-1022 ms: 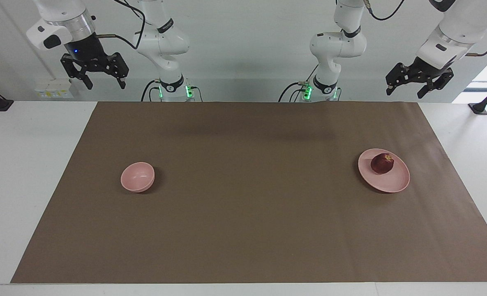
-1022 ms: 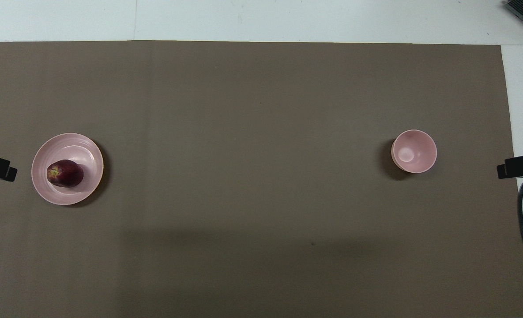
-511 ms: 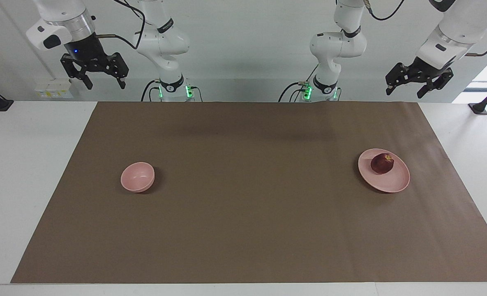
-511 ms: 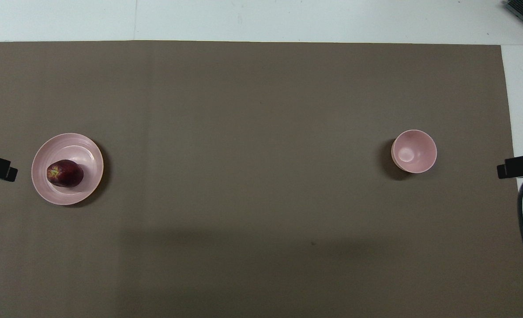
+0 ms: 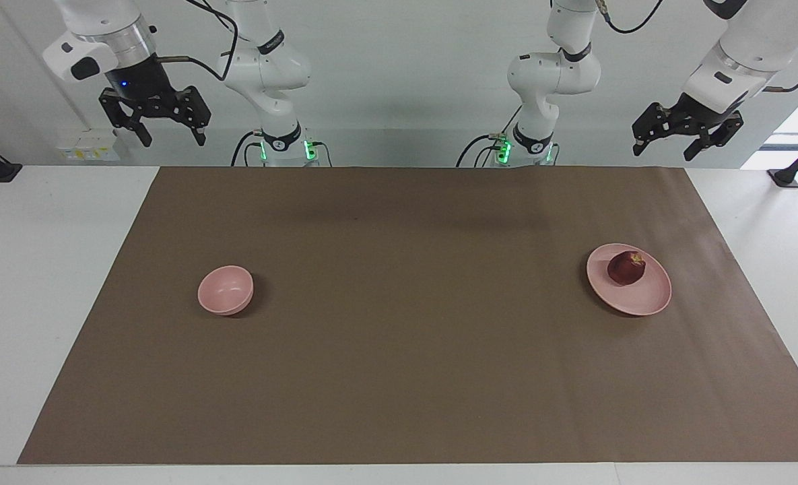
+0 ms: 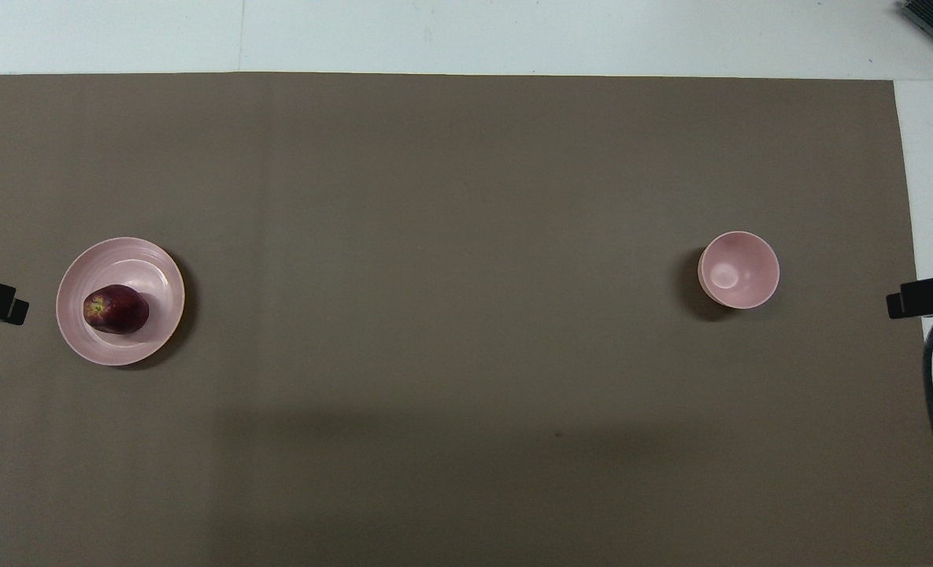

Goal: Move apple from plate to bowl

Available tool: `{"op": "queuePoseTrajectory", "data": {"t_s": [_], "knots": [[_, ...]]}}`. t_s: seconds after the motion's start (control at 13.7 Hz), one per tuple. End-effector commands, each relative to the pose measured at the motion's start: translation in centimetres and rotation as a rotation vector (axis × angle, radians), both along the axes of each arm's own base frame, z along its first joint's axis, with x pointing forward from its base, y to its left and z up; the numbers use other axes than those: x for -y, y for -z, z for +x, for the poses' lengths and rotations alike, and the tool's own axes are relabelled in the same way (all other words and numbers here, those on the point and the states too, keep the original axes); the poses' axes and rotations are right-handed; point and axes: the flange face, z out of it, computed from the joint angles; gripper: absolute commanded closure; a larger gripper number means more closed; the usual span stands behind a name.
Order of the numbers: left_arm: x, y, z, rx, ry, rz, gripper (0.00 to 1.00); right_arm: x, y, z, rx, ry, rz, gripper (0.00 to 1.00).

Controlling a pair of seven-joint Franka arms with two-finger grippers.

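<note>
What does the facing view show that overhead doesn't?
Facing only: both arms raised and waiting, left gripper and right gripper open and empty, above the table's robot-side edge. Overhead only: the yellowish patch on the apple and the bowl's empty bottom. Both: apple on the plate at the left arm's end, bowl at the right arm's end.

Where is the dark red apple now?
The small round dark red apple lies on the wide pale pink plate, toward the left arm's end of the table.

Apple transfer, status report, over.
Left gripper and right gripper open, raised, empty. Apple on plate; bowl empty. Nothing between plate and bowl.
</note>
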Motion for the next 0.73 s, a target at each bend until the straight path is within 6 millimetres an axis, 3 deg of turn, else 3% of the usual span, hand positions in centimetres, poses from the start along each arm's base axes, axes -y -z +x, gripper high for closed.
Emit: {"op": "queuePoseTrajectory", "data": {"t_s": [0.0, 0.66], "knots": [[-0.5, -0.5, -0.1, 0.01, -0.016, 0.0, 0.0, 0.3, 0.1, -0.2, 0.007, 0.024, -0.001, 0.0], [-2.2, 2.5, 2.2, -0.003, -0.049, 0.006, 0.0, 0.4, 0.1, -0.2, 0.007, 0.026, -0.001, 0.0]]}}
